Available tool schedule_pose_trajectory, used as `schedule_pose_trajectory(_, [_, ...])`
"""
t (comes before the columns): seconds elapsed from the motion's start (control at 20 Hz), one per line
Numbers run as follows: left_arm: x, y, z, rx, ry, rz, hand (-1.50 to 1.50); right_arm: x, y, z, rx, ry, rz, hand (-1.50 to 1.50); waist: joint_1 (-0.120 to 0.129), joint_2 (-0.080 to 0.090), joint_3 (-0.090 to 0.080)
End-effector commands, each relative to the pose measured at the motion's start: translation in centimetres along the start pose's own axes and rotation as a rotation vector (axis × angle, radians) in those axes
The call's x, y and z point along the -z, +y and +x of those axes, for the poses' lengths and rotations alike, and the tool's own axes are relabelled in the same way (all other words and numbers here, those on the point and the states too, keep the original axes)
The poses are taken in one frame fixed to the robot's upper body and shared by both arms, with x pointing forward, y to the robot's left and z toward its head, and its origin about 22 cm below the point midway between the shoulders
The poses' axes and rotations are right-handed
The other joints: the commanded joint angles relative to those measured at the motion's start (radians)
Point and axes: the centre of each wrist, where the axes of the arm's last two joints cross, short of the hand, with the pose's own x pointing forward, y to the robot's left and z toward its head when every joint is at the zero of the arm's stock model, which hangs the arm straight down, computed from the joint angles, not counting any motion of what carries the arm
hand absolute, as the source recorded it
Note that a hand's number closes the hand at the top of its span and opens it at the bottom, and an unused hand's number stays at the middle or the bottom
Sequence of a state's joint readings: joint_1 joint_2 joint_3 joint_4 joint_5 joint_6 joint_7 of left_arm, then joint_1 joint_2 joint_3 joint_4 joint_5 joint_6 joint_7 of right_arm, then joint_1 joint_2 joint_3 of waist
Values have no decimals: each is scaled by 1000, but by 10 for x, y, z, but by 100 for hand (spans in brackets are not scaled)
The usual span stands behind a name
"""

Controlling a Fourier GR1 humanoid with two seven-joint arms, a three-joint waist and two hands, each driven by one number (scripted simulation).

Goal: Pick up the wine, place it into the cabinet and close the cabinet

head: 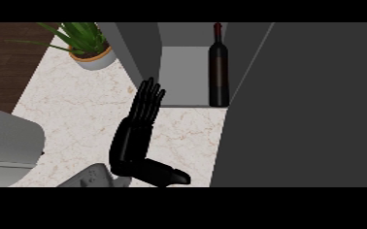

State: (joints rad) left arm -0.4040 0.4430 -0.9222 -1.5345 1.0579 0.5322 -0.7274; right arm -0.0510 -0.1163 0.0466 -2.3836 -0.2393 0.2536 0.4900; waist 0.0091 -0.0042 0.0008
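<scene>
The wine (219, 73), a dark bottle with a red cap, stands upright inside the open cabinet (183, 77), at the right end of its light grey shelf. No hand touches it. My left hand (132, 138) is over the marble counter just in front of the cabinet. Its fingers are straight and point up toward the cabinet's left wall (140, 48), its thumb sticks out to the lower right, and it holds nothing. The right hand does not show.
A large dark grey panel (301, 106), seemingly the cabinet's door, fills the right side beside the bottle. A potted green plant (90, 48) stands at the back left on the counter (79, 106). A rounded grey shape (18, 143) sits at the left edge.
</scene>
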Motion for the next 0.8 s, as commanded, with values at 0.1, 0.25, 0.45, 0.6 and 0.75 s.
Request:
schedule_pose_trajectory(0.1, [-30, 24, 37, -17, 3, -43, 150, -18, 2, 19, -46, -3, 194, 150, -3, -1, -1])
schedule_pose_trajectory(0.25, [-56, 41, 47, -21, 0, -39, 150, -17, 16, 6, 17, 19, 217, 150, 0, 0, -1])
schedule_pose_trajectory(0.45, [-57, 52, 68, -8, 7, -39, 150, -20, 36, 19, 118, 17, 306, 150, -2, -2, -1])
schedule_pose_trajectory(0.6, [-75, 71, 86, -6, 18, -11, 150, -15, 47, 16, 117, 20, 375, 150, 6, -2, -1])
schedule_pose_trajectory(0.75, [-85, 81, 89, -12, 0, 11, -150, -13, 73, 31, 142, 2, 432, 150, 9, -6, -3])
